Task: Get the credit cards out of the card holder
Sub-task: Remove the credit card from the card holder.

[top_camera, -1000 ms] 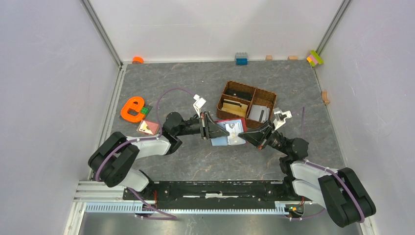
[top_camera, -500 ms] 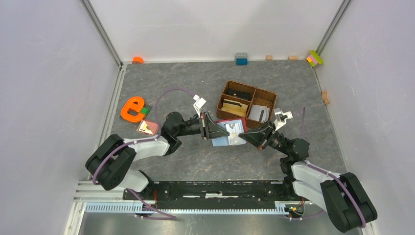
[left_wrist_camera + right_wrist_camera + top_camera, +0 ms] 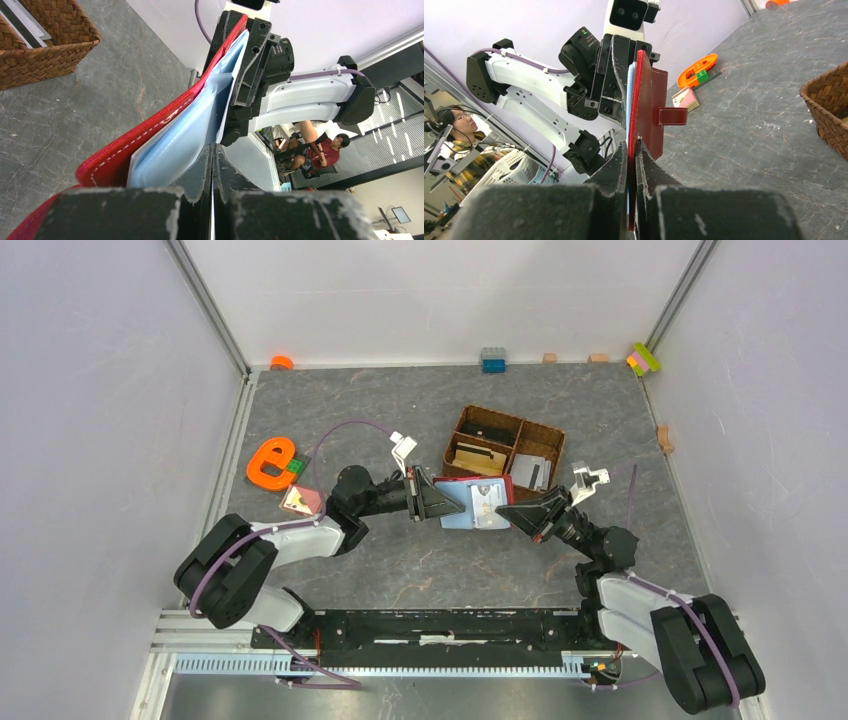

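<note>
While left fingers [image 3: 200, 170] and right fingers [image 3: 616, 167] pinch the card holder [image 3: 650, 115], a whitish credit card sits inside

A: How many of each thing do you have on your table?

B: You have one dark red, leather-like folding card holder [image 3: 651, 110], one brown wicker basket [image 3: 452, 440], one orange e-shaped toy [image 3: 270, 462], one pink-and-tan square block [image 3: 303, 500], one blue brick [image 3: 493, 359], one small orange piece [image 3: 282, 362], three small tan blocks [image 3: 549, 357] and one multicoloured brick stack [image 3: 644, 358].

A: And the light blue sleeves [image 3: 185, 140]?

B: They overlap inside your holder; I cannot count them.
</note>
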Action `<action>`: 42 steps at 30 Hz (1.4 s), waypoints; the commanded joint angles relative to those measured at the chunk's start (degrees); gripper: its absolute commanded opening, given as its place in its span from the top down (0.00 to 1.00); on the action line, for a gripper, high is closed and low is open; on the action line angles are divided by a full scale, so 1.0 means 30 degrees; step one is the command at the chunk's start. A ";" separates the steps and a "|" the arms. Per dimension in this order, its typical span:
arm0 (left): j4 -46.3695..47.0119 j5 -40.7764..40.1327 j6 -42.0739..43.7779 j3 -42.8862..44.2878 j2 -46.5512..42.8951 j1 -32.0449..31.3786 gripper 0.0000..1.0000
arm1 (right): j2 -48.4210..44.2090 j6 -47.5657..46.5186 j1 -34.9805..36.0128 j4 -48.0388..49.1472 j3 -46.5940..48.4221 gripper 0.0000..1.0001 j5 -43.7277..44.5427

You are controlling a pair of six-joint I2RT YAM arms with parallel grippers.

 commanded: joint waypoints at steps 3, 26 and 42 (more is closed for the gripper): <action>0.0281 -0.0036 0.0655 0.0276 -0.0549 -0.0005 0.97 | 0.0389 0.0610 -0.0064 0.2441 0.0082 0.99 -0.0218; 0.1135 0.0659 0.0302 0.0665 0.0053 -0.0591 0.66 | 0.2128 0.0175 0.1571 0.1844 0.1107 0.93 -0.0783; 0.0335 0.0674 0.0439 0.0934 0.0277 -0.0562 0.98 | 0.1963 0.0190 0.1710 0.2106 0.0951 0.96 -0.0563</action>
